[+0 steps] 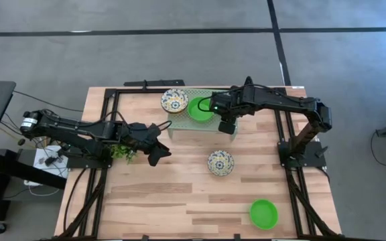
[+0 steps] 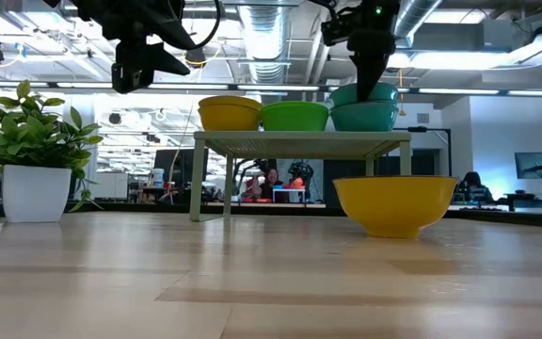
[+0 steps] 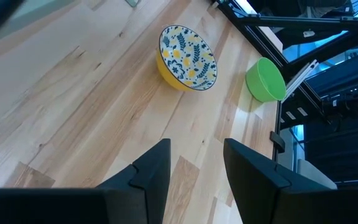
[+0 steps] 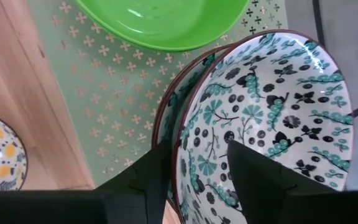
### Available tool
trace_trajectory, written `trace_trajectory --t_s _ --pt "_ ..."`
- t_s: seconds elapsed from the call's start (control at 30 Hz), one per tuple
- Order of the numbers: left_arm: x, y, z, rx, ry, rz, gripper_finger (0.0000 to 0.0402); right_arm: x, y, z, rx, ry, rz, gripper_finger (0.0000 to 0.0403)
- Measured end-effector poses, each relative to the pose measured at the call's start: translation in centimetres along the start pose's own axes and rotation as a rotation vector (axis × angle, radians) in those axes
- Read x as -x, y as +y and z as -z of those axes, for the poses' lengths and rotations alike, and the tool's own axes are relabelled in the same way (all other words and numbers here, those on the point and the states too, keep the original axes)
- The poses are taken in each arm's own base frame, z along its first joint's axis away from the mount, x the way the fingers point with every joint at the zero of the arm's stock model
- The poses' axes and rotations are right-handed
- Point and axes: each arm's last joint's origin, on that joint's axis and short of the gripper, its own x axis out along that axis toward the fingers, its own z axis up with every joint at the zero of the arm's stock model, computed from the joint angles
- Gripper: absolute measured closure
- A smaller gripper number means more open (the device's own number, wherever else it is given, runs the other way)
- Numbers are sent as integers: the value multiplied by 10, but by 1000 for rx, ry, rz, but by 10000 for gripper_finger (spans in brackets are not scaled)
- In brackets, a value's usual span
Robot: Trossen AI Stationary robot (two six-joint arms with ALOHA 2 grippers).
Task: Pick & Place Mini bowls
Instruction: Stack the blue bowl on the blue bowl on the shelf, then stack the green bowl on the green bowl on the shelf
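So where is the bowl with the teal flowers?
The teal-patterned bowl sits stacked on another bowl on the pale green rack, right beside the plain green bowl, at the table's far edge, directly under the right gripper.

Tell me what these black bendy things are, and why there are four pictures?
They are two robot arms at a wooden table, and each ends in a two-finger claw. The job is moving little bowls. One picture looks down from above, one looks across the table from table height, and two come from cameras on the arms' wrists.

The right claw hangs over a teal-patterned bowl stacked on another on the pale green rack. Its fingers stand apart, one inside the bowl and one outside, so it looks like it isn't squeezing the bowl. A green bowl and a yellow flowery bowl sit on the rack too.

The left claw is open and empty, above the table. On the table lie another flowery bowl, another green bowl and a small plant.
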Motion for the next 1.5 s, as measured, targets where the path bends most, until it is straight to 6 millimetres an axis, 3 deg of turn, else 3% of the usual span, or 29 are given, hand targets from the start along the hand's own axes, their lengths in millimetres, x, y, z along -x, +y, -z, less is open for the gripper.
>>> trace_trajectory --t_s 0.2,0.5,1.0,1.2,1.4,1.5 --pt "0 0 0 0 -1 1 252 2 -1 0 10 2 6 245" --pt "0 0 0 0 -1 1 252 28 -4 -5 4 -66 -6 262" --pt "0 0 0 0 -1 1 252 38 13 -3 59 -96 -21 265" --pt "0 0 0 0 -2 2 252 56 24 9 93 -120 -40 265" --pt "0 0 0 0 -4 4 252 87 33 32 77 -193 -88 265" --pt "0 -1 0 -2 0 13 252 93 43 45 75 -244 -166 265"
